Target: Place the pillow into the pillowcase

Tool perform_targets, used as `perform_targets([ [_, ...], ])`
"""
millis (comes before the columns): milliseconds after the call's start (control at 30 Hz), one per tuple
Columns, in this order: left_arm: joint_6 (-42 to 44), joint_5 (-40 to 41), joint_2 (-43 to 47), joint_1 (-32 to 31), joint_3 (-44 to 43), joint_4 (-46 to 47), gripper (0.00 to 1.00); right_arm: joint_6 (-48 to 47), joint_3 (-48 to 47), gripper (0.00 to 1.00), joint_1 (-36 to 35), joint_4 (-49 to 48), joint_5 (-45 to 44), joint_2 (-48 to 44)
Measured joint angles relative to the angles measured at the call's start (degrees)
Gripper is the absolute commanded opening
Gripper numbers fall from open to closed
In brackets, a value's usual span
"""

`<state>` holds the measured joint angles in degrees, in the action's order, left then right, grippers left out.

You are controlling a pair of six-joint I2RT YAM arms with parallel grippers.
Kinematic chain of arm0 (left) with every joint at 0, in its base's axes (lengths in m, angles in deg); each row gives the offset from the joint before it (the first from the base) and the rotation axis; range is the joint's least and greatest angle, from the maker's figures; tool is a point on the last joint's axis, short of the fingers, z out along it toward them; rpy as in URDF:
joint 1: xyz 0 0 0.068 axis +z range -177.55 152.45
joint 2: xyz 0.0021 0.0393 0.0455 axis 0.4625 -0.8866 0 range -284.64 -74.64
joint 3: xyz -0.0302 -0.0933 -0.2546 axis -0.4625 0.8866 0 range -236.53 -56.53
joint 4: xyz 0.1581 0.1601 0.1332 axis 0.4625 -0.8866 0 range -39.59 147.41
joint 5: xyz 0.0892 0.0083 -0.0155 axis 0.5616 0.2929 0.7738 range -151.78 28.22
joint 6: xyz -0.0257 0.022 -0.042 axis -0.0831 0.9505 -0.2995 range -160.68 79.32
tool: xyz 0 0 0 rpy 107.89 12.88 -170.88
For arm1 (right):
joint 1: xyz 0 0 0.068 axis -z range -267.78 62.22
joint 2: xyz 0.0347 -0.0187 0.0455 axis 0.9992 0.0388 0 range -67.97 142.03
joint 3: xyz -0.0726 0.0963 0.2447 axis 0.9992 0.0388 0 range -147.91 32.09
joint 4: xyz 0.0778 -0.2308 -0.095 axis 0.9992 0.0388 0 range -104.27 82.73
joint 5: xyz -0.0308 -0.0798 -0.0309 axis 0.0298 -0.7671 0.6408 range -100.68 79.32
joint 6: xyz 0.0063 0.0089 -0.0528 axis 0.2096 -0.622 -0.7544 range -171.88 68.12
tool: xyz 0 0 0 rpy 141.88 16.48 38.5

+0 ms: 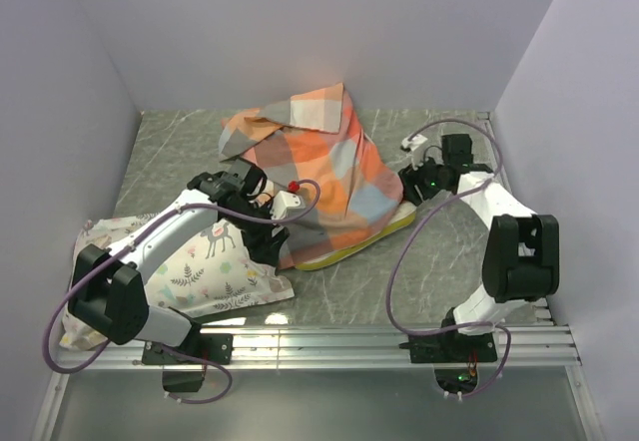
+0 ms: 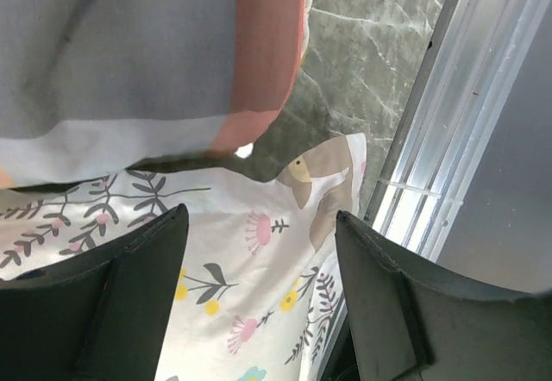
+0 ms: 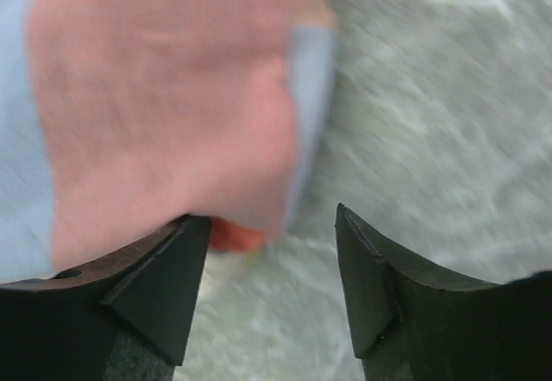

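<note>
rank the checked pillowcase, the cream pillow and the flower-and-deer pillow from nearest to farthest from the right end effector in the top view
From the right end effector:
1. checked pillowcase: directly on its left.
2. cream pillow: its yellow-banded edge shows just nearer the arm bases, under the pillowcase.
3. flower-and-deer pillow: far across, at the near left.

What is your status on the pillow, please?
Left gripper open, right gripper open, nothing held. Pillowcase over pillow, yellow edge exposed. Printed cover lying alongside.
</note>
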<state>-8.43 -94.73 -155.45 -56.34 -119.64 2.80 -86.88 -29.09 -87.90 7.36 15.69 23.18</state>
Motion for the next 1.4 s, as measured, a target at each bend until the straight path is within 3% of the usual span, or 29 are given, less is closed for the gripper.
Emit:
perform_targets([
  [33,-0.42,0.2,0.17,0.0,0.24,0.15,0.75,-0.57,-0.13,0.6,-0.94,-0.28,0.13,0.7],
  [67,-0.74,0.48,0.26,0.0,0.44,0.39,0.75,-1.57,-0.46,0.48,-2.34,-0.5,0.26,1.79],
  [133,-1.64,1.11,0.26,0.0,0.83,0.81,0.75,-3.28,-1.03,0.33,-3.89,-0.55,0.22,3.19],
  [167,-2.01,1.51,0.31,0.0,1.27,1.25,0.74,-4.02,-1.42,0.16,-4.59,-0.33,0.26,3.87],
  [267,-3.91,2.45,0.31,0.0,2.73,2.84,0.7,-5.7,-3.23,0.0,-4.79,1.57,0.42,5.42],
  [433,-6.56,2.43,-1.88,-0.35,3.3,6.84,0.7,-5.75,-5.01,0.0,-0.94,6.08,3.72,4.09],
  [567,-6.58,4.59,-3.89,-4.39,5.35,11.17,0.73,-5.33,-5.11,0.0,4.28,11.08,5.95,-0.31],
  [700,-7.3,10.29,-4.52,-11.63,10.29,16.59,0.76,-5.31,-3.34,0.0,5.77,13.77,7.13,-6.67],
  [767,-8.0,13.75,-5.31,-13.18,12.26,19.08,0.79,-5.35,-1.6,0.0,5.77,14.56,7.43,-9.16],
  [833,-8.39,16.79,-5.73,-13.42,14.21,22.21,0.77,-5.53,0.17,0.0,5.75,15.43,7.54,-10.51],
  [1000,-10.29,23.34,-5.62,-13.6,17.99,31.12,0.44,-6.6,2.75,0.0,6.21,17.07,7.48,-10.88],
  [1033,-10.78,23.41,-5.44,-13.46,18.25,32.26,0.34,-6.69,2.78,0.0,6.4,17.62,7.52,-10.86],
  [1067,-11.34,23.39,-5.09,-13.22,18.64,33.66,0.09,-6.67,2.78,0.0,6.58,17.88,7.63,-10.86],
  [1100,-11.89,23.21,-4.61,-13.07,18.97,34.53,0.01,-6.64,2.69,0.0,6.86,18.29,7.85,-10.86],
  [1267,-12.83,19.96,0.57,-10.97,17.49,33.03,0.0,-4.42,-0.94,0.0,8.92,23.28,10.45,-10.51],
  [1400,-15.85,13.22,1.99,-4.52,5.07,23.91,0.0,1.73,-12.5,0.0,12.63,28.94,16.15,-10.19],
])
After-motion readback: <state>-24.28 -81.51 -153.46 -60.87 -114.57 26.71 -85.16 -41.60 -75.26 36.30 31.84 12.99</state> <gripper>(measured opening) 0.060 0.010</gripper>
